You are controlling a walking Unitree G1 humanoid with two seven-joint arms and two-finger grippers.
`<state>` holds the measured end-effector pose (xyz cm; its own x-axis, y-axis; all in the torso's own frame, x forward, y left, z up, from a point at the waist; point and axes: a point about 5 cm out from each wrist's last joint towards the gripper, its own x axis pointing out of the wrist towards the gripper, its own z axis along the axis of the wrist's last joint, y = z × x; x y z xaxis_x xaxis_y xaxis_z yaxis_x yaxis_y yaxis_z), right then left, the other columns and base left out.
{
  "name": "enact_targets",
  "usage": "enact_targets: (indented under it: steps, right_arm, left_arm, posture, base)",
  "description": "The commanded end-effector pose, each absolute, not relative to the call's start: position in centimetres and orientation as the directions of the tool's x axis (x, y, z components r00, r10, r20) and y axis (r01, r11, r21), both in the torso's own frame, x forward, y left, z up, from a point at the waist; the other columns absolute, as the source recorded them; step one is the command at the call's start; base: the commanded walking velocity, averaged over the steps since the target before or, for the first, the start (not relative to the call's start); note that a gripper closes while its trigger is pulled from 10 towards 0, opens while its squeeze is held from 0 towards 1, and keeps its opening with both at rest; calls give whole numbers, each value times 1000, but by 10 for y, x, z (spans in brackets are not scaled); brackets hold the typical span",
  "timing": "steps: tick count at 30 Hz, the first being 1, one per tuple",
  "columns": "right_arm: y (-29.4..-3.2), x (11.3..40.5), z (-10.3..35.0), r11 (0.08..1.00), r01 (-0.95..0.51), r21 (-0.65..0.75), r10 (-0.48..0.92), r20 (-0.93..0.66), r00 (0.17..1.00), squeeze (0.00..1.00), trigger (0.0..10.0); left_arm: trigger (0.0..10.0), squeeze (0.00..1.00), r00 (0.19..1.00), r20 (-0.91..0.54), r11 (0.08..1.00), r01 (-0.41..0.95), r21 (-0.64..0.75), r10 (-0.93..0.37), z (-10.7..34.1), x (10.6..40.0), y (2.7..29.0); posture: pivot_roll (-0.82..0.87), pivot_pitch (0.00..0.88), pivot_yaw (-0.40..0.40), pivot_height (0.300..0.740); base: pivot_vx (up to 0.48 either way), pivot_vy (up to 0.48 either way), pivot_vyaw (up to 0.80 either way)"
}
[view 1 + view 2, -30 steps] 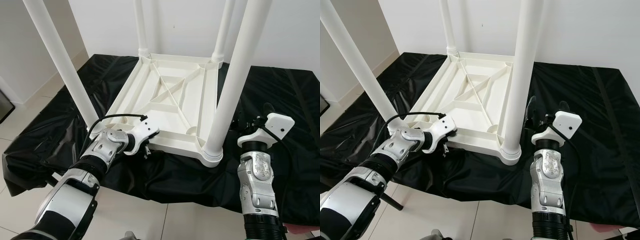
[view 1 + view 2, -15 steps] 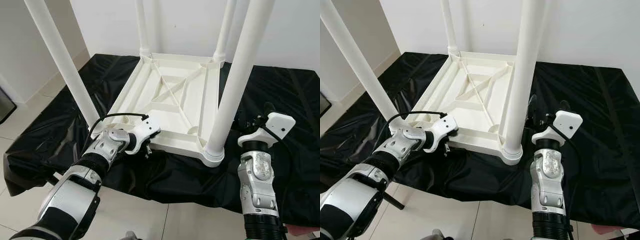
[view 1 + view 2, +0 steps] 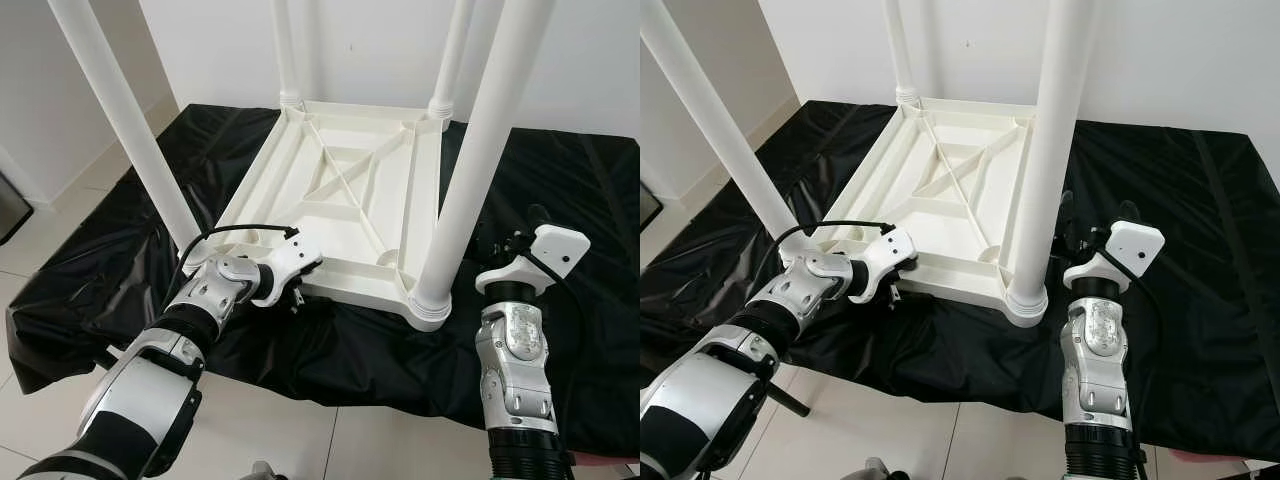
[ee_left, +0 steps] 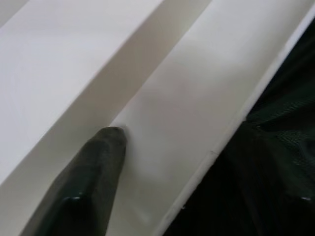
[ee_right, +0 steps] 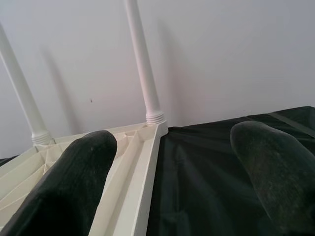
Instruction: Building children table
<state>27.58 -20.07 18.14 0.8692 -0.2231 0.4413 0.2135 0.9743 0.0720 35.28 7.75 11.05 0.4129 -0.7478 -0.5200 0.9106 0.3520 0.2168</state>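
The white plastic children's table (image 3: pixel 345 190) lies upside down on a black sheet (image 3: pixel 580 200), with its legs standing up. My left gripper (image 3: pixel 295 293) is at the table's near rim (image 4: pixel 187 98), close to the near-left leg (image 3: pixel 130 130). My right gripper (image 3: pixel 1096 215) is held upright just right of the near-right leg (image 3: pixel 470 170), apart from it. It is open, with both fingers (image 5: pixel 69 182) spread and nothing between them.
The black sheet covers a raised work table under and around the table, bunched along its near edge. Pale floor tiles (image 3: pixel 40 230) lie to the left and in front. A white wall (image 3: pixel 360 50) stands close behind the table.
The whole picture has shifted slightly, so the camera moved. Both grippers keep their places relative to the table.
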Motion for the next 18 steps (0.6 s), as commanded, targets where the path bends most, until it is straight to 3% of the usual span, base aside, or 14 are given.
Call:
enact_targets:
  steps: [1,18]
  right_arm:
    - [-197,275,181,977,203,69,-213,439,873,0,10000]
    - [-198,276,180,976,208,65,-215,438,873,0,10000]
  left_arm:
    - [0,0,454,-554,407,888,216,-698,102,354,86]
    - [0,0,409,-569,356,911,208,-714,99,350,95]
  posture:
    - [-51,35,119,740]
    - [-57,14,123,740]
  base:
    - [0,0,0]
    - [0,0,0]
